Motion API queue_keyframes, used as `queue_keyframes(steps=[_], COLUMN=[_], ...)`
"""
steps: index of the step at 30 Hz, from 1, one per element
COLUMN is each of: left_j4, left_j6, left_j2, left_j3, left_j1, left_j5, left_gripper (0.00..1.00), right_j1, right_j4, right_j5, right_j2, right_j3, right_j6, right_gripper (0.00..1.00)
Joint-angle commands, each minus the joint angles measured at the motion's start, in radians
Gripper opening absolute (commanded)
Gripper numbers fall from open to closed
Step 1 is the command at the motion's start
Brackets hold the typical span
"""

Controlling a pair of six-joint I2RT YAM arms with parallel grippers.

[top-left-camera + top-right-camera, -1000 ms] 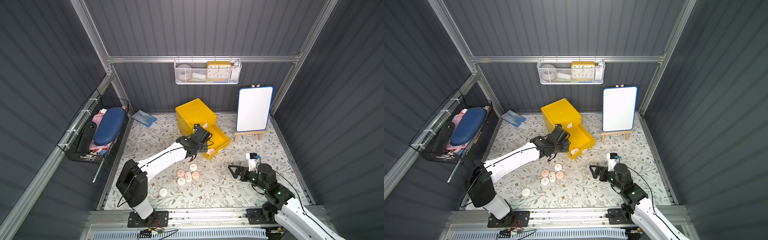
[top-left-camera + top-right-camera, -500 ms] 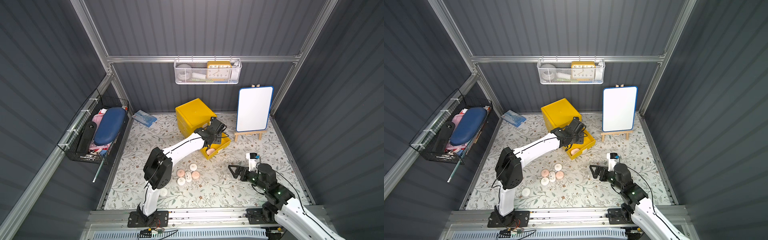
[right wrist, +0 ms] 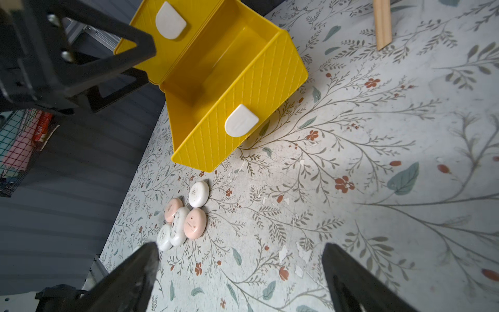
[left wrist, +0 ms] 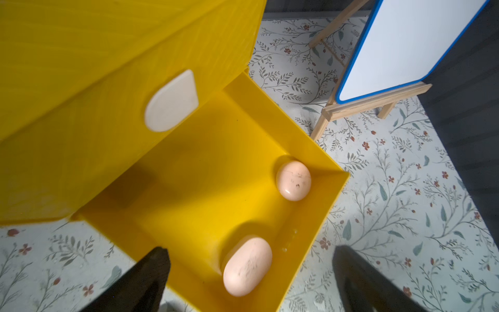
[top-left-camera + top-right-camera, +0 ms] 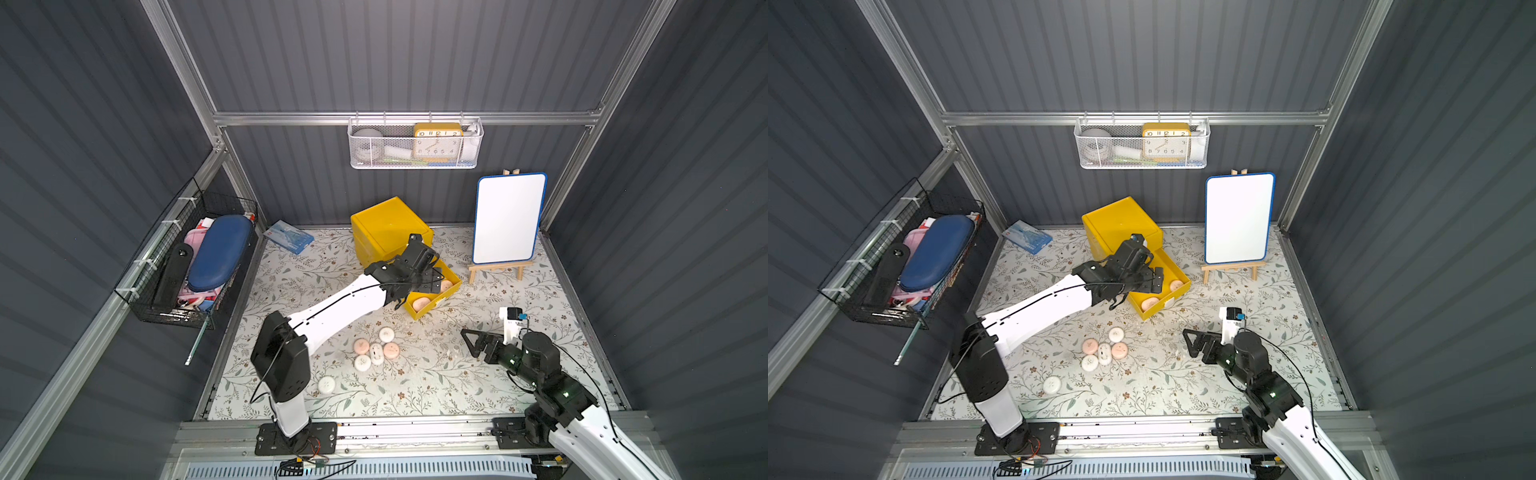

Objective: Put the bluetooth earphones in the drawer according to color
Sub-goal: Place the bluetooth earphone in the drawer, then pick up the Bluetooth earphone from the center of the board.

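Two pink earphone cases (image 4: 293, 180) lie inside the open bottom drawer (image 4: 205, 162) of the yellow cabinet (image 5: 386, 226). One sits in a front corner of the drawer. The other pink case (image 4: 247, 266) lies by the front wall too, a little apart from the first.

The left gripper (image 5: 430, 279) hangs right above the drawer. Its two black fingers (image 4: 145, 278) are spread wide, and it holds nothing. The nearer pink case lies below the gap, and the fingers do not touch it.

Take 12 o'clock as the back wall. More cases lie on the flowery mat (image 5: 436, 386), at about 7 o'clock from the drawer. That small pile (image 5: 376, 353) has two pink ones and three white ones, packed close, some touching. One more white case (image 5: 326, 384) lies alone at 7 o'clock from the pile, well apart.

The right gripper (image 5: 471, 343) hovers over the mat at 3 o'clock from the pile and points toward it. Its fingers are wide apart too, and nothing is in them.

A small whiteboard (image 5: 509, 218) on a wooden easel (image 5: 496, 268) stands at 2 o'clock from the drawer.
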Motion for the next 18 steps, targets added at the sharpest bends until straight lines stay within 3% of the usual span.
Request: queue_keyframes(steps=[1, 7, 18], left_j4=[0.021, 0.063, 0.089], left_j6=[-0.037, -0.119, -0.267], left_j2=[-0.091, -0.255, -0.411], left_j3=[-0.109, -0.379, -0.724], left_j1=[0.009, 0.032, 0.096], left_j5=[0.012, 0.04, 0.094], left_gripper=[0.99, 0.99, 0.99], right_j1=[0.002, 0.002, 0.004], right_j4=[-0.006, 0.052, 0.139], right_j5=[-0.051, -0.164, -0.205], right_j2=[-0.006, 0.056, 0.173], right_j3=[-0.001, 0.006, 0.017], right_j6=[-0.033, -0.038, 0.007], right_gripper=[0.99, 0.98, 0.99])
